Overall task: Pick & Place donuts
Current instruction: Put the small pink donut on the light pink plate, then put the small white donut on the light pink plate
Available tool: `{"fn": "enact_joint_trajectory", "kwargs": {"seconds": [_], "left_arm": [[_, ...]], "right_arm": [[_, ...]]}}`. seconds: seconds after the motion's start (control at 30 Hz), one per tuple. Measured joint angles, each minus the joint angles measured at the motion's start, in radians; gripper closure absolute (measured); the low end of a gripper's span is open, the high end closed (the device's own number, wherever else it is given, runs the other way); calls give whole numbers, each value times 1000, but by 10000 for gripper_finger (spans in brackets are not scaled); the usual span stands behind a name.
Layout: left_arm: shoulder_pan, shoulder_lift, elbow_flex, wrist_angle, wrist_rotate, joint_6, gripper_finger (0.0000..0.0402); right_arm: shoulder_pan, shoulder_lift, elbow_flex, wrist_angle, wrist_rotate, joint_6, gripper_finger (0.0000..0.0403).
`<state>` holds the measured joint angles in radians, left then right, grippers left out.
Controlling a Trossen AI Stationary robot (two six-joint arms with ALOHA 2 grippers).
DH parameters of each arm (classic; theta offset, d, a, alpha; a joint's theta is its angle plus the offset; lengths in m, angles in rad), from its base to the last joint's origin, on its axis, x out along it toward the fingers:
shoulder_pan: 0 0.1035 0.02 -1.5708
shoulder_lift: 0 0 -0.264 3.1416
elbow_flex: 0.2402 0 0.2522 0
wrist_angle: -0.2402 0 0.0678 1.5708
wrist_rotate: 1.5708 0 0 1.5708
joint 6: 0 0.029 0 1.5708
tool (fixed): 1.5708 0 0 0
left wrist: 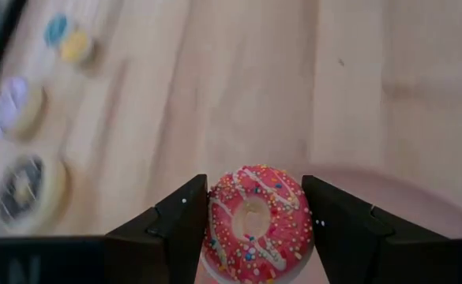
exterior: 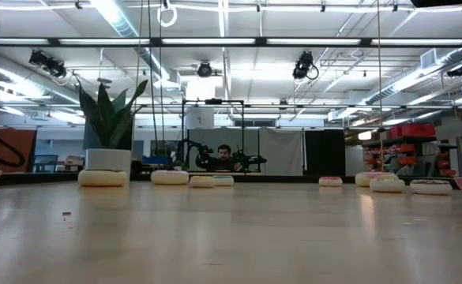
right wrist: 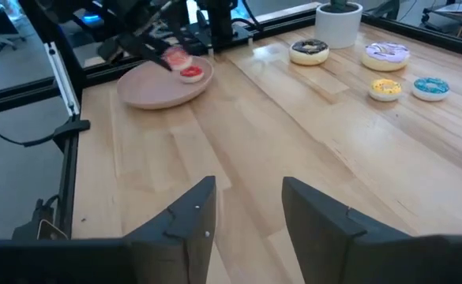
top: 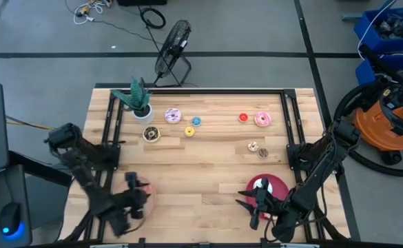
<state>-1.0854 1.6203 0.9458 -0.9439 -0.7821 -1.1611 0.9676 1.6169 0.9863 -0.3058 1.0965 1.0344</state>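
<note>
A pink-iced sprinkled donut [left wrist: 256,225] sits between the fingers of my left gripper [top: 136,193], above the pink plate [top: 146,204] at the table's near left. A small red donut [right wrist: 191,73] lies on that plate. My right gripper [right wrist: 246,213] stands open with nothing between its fingers, over the crimson plate [top: 278,184] at the near right. Other donuts lie flat along the far side: purple-iced [top: 172,115], blue [top: 196,121], yellow [top: 189,131], chocolate [top: 151,133], red [top: 242,118], pink [top: 262,119], and two small ones [top: 257,149]. My left gripper pinches the pink donut by its outer rim [left wrist: 213,229], one finger on each of two opposite sides. The fingers slant downward. The iced top faces the wrist camera. In the right wrist view the donut [right wrist: 175,57] hangs clear above the pink plate.
A white potted plant [top: 139,103] stands at the far left corner. Black rails [top: 288,120] run along the table's left, right and far sides. A fan [top: 172,52] stands on the floor beyond the far edge. Bare wood [top: 201,172] lies between the two plates.
</note>
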Motion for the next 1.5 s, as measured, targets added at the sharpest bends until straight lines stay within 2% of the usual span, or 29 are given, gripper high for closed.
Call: {"fn": "enact_joint_trajectory", "kwargs": {"seconds": [0.13, 0.3, 0.47, 0.6, 0.7, 0.93, 1.03, 1.13, 1.2, 1.3, 1.4, 1.5], "left_arm": [[-90, 1, -77, 42, 0, -215, 191], [-126, 1, -179, 118, -58, -350, 191], [-102, 1, -249, 223, -126, -337, 191], [-73, 2, -267, 257, -132, -313, 187], [-66, 2, -267, 279, -130, -263, 167], [-66, 1, -263, 289, -24, -240, 94], [-66, -15, -222, 228, 20, -240, 81], [-69, -41, -153, 138, 19, -226, 79], [-69, -56, -103, 96, -15, -196, 79], [-62, -70, -56, 81, -152, -154, 79], [-29, -75, -51, 82, -252, -112, 79], [24, -76, -74, 89, -310, -87, 79]], "right_arm": [[-2, 0, 0, 0, 30, 0, 248], [-12, 0, 0, 3, 37, 0, 248], [-17, 0, 0, 19, 39, -7, 248], [-16, 0, 0, 30, 40, -7, 248], [-16, 0, 0, 36, 40, -7, 248], [-17, 0, 0, 46, 40, -2, 248], [-17, 0, 0, 46, 40, 0, 248], [-21, 0, 0, 45, 40, 8, 248], [-30, 0, 0, 35, 38, 27, 248], [-63, 0, 0, -20, -10, 57, 248], [-115, 0, 0, -119, -98, 114, 248], [-180, 0, 0, -254, -161, 170, 248]]}}
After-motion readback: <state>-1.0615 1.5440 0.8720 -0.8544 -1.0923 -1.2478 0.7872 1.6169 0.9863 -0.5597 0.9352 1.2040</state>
